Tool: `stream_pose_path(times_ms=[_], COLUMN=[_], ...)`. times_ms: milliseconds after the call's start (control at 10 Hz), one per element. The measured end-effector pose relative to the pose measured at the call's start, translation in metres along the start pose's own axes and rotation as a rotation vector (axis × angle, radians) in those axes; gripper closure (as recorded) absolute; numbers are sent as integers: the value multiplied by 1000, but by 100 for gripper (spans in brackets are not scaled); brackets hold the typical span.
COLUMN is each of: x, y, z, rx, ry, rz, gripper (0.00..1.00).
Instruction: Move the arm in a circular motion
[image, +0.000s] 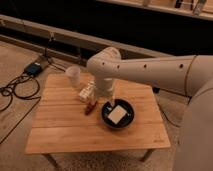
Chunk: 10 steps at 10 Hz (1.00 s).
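Cup (73, 76): back left on the bench (75, 131)
Bowl (105, 115): centre-right, holding a flat piece (117, 115)
Tool (102, 93): below the arm (150, 75), just behind the bowl
Cables (14, 92): floor (15, 62), left of the bench

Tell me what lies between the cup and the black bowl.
In the camera view, a white packet and the gripper, hanging low from the arm, lie between the cup and the bowl.

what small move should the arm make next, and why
Probably swing the gripper along a short arc at its present height, not lower. The arm bends down over the wooden table, and the gripper hangs close between the white box and the black bowl, so a dip could knock either.
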Motion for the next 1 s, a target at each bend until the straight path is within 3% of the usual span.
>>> stream_pose_path(times_ms=[200, 400, 700, 1000], x=[-39, -69, -106, -123], y=[-30, -37, -1, 46], z=[-1, 0, 0, 4], rx=[19, 28, 20, 16], ry=[-29, -39, -42, -41], rz=[31, 30, -47, -134], gripper=[35, 35, 35, 35])
